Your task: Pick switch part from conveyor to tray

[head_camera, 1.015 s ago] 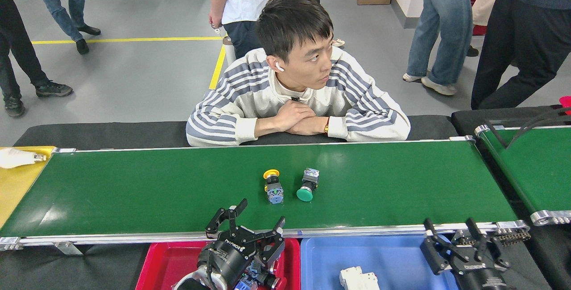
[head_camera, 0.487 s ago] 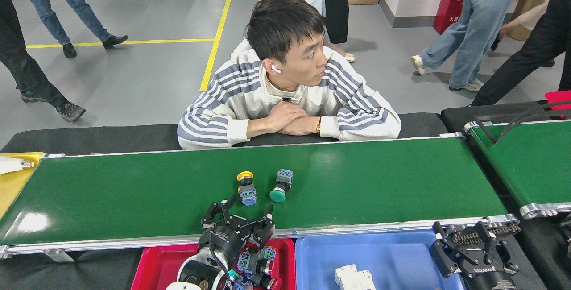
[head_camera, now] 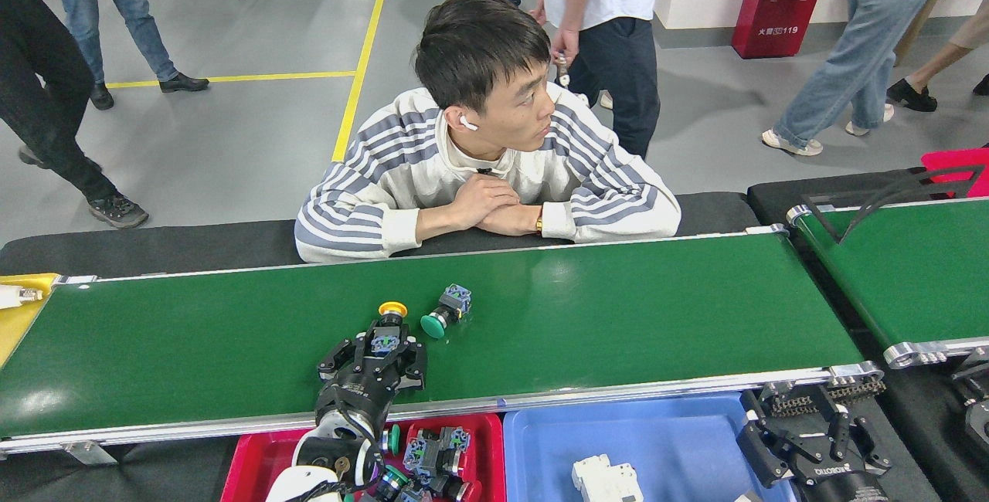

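- left gripper [head_camera: 376,350] jaws spread around the yellow switch part [head_camera: 389,324] on the conveyor [head_camera: 618,317]
- green switch part [head_camera: 442,313] just beside it, could get bumped
- right gripper [head_camera: 811,440] jaws spread, idle by the blue tray [head_camera: 680,448]

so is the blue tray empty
No, a white part lies in the blue tray near its front edge.

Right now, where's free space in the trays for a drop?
Blue tray: bare except a white part at its near edge. Red tray: crowded with switch parts beside the left gripper; only its left corner is bare.
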You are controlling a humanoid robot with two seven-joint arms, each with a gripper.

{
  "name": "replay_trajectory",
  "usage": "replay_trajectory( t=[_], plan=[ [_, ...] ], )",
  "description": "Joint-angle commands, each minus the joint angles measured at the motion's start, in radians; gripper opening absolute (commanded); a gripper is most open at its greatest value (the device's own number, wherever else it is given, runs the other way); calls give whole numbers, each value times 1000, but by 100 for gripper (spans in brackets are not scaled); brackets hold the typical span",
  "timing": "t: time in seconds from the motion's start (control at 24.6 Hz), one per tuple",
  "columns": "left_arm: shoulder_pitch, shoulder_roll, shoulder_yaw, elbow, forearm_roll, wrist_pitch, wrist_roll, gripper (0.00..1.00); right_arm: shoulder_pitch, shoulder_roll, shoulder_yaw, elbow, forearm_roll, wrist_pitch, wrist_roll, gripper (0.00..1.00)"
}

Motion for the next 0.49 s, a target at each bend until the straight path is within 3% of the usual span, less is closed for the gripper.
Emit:
replay_trajectory(
  t=[0.0, 0.04, 0.08, 0.12, 0.16, 0.2, 0.24, 0.45],
  plan=[
    [83, 37, 9, -161, 12, -273, 15, 8, -11, -10, -7, -7, -4, -4, -1, 100],
    [167, 66, 40, -256, 31, -438, 15, 12, -11, -12, -7, -7, -4, -4, -3, 100],
    [207, 83, 65, -293, 45, -531, 13, 20, -11, -10, -7, -8, -4, -4, -4, 100],
    [235, 87, 101, -319, 71, -606, 13, 44, -11, -10, -7, -8, -4, -4, -4, 100],
    [240, 84, 135, -322, 100, -606, 13, 72, -11, -12, -7, -8, -4, -4, -4, 100],
    [244, 86, 150, -322, 117, -606, 13, 92, -11, -12, -7, -8, -4, -4, -4, 100],
    [253, 90, 155, -320, 126, -606, 13, 99, -11, -12, -7, -8, -4, -4, -4, 100],
    [278, 95, 186, -314, 134, -606, 13, 100, -13, -15, -9, -13, -1, 2, -1, 100]
  ],
)
